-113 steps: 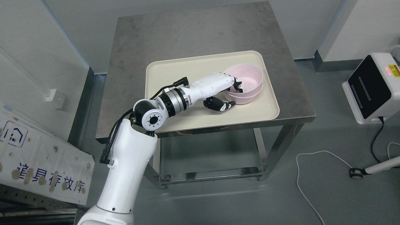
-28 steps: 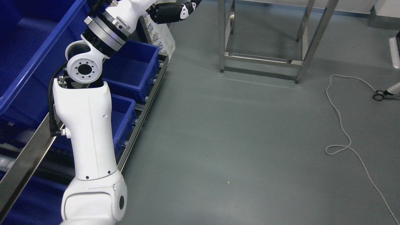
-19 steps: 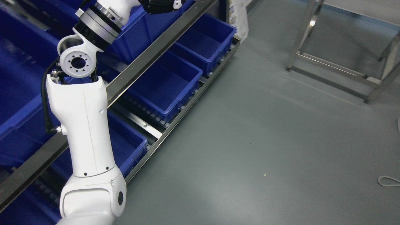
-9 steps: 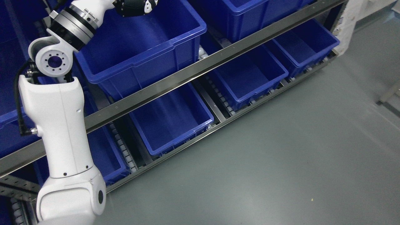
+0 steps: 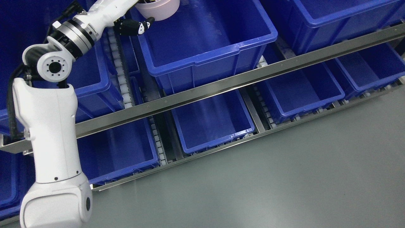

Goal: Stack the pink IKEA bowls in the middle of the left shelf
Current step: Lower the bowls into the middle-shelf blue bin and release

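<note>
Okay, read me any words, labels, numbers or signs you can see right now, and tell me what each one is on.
None can be read in the head view.
Blue plastic bins on the metal shelf rack: no labels visible.
Pale pink bowl held by the left robot hand: no print visible.
White robot arm: no markings to read.

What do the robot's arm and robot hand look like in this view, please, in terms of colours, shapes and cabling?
The left arm has a smooth glossy white shell with small dark screw dots. Its round joint has a white cap ringed with bolt holes, then a silver and black wrist collar. Black cables loop beside it. The robot hand shows black fingers with white tips.
</note>
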Robot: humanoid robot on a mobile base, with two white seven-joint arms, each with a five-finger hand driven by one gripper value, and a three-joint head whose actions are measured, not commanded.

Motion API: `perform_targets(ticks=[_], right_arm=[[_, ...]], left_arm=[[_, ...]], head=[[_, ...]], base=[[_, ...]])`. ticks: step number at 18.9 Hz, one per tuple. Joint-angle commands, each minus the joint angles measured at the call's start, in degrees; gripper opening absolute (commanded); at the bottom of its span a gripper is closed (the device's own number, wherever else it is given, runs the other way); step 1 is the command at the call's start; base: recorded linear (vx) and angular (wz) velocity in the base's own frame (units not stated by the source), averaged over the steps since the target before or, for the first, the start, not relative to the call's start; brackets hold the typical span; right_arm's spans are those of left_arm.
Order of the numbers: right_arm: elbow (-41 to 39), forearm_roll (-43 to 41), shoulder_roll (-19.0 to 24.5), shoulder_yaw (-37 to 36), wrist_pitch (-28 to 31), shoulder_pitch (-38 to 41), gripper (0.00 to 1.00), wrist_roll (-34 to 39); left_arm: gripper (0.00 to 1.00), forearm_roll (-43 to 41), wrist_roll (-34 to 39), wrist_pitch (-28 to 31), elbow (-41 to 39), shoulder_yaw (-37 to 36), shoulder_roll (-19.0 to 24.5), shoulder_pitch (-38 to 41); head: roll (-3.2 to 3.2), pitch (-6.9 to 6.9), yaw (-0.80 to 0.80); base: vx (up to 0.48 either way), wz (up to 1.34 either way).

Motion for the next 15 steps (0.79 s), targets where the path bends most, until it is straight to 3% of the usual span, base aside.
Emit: perform_targets(ticks=[1,6,15], right_arm=[[-0.08,0.44,-1.0,-0.62,0.04,0.0,1.0,0.05],[0.01,0.44,-1.0,-0.62,0.04,0.0,1.0,0.05],[0.01,0.44,-1.0,-0.62,0.04,0.0,1.0,0.05]], left_arm=[[0.04,-2.17,-0.01,-0.21,2.29,-5.89,-1.48,-0.34],[0.04,-2.34,-0.01,-0.3,4.83,-5.98,-4.83,-5.43],[0.07,-4.63,-0.19,-0.56,6.6,-7.03,-6.14,-2.19]], head=[[0.0,0.0,0.0],[0.0,-0.01,0.0],[0.0,-0.01,0.0]], base=[[0.091,0.27],[0.067,0.21],[0.025,0.05]])
